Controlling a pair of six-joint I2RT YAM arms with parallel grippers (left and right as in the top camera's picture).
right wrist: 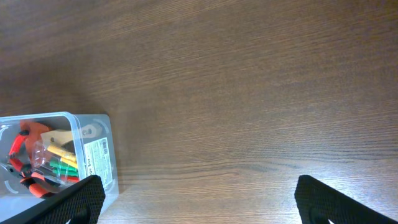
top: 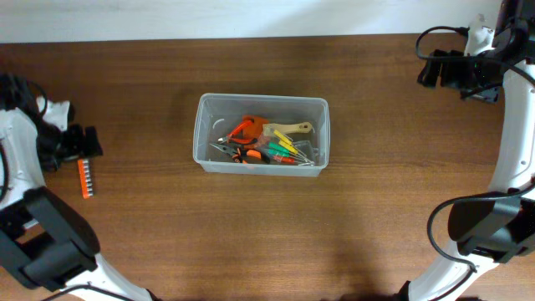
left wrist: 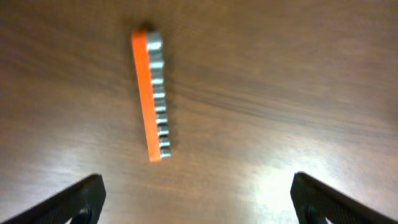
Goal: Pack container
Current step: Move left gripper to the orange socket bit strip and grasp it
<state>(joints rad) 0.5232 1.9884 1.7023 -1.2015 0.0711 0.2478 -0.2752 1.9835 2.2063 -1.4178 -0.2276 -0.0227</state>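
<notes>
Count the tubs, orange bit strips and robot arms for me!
Tub: 1
Bit strip: 1
Arms: 2
Total: 4

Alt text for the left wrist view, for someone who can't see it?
An orange bit holder with silver bits lies on the wooden table. The left hand is open and empty, its black fingertips at the bottom corners.
</notes>
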